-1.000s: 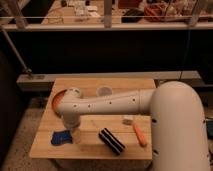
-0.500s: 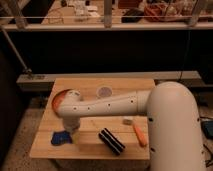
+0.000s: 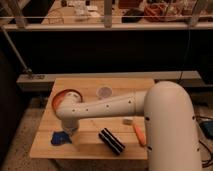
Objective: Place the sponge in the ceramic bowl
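The blue sponge (image 3: 60, 137) lies on the wooden table (image 3: 130, 85) near its front left corner. The orange-brown ceramic bowl (image 3: 64, 96) sits behind it at the left, partly hidden by my white arm (image 3: 107, 106). My gripper (image 3: 70, 131) hangs from the arm's end, just right of the sponge and touching or almost touching its right edge. The arm covers the bowl's near side.
A small translucent cup (image 3: 104, 91) stands at the table's middle back. A black block with white stripes (image 3: 111, 141) lies at front centre. An orange stick-like object (image 3: 138, 134) and a small white piece (image 3: 128, 120) lie to its right. A light grey railing runs behind the table.
The arm's end has shifted slightly toward the left and down, closer to the sponge. The sponge and bowl have stayed put.
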